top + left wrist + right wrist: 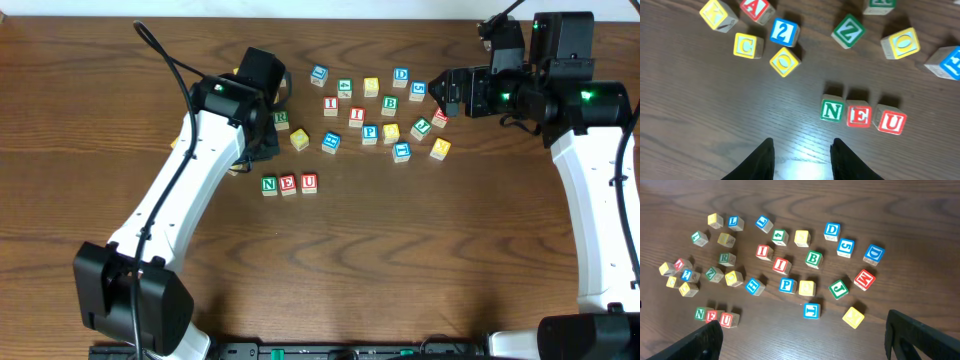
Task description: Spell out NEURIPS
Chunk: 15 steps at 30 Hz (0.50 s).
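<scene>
A green N (269, 185), a red E (288, 185) and a red U (309, 183) stand side by side in a row. The left wrist view shows that row as N (832, 110), E (858, 116), U (891, 121), up and right of my left gripper (802, 150). That gripper is open over bare wood. A green R (281, 120), a red I (356, 116), a blue P (369, 132) and a yellow-faced cube (391, 132) lie loose behind the row. My right gripper (445, 97) hangs wide open at the far right, above the scattered cubes and holding nothing.
Other cubes lie scattered at the back: a blue D (401, 75), a green B (389, 103), a green J (839, 289), a red M (864, 279). My left arm (215, 120) covers a cluster with a green Z (848, 31) and a red A (756, 8).
</scene>
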Motion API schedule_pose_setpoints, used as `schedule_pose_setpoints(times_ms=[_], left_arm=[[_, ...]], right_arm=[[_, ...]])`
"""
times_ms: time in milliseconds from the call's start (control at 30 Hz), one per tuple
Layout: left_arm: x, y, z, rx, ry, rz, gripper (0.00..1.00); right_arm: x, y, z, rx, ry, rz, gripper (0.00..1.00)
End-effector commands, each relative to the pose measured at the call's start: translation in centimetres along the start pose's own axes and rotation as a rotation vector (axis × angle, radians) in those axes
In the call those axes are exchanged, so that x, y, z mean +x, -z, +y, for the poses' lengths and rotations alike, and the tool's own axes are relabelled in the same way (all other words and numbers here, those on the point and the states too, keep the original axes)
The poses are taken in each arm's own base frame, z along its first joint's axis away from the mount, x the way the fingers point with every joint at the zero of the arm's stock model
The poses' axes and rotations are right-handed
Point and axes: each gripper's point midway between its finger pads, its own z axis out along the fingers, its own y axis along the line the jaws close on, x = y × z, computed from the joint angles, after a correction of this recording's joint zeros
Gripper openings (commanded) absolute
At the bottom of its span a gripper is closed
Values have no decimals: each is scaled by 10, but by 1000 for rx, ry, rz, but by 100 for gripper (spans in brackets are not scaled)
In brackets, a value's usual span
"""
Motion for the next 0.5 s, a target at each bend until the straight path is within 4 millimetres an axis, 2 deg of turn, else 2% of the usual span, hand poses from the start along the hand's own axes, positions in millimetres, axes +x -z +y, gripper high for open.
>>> schedule_pose_setpoints(times_ms=[0,233,467], left_arm=[[0,-8,11,-35,31,19,36],[6,-12,24,-62,46,55,36],[22,-26,29,-89,34,103,36]], right_arm=[[1,-1,-1,-5,6,5,99],[1,-1,-1,-5,6,5,99],[1,-1,-1,-5,6,5,99]])
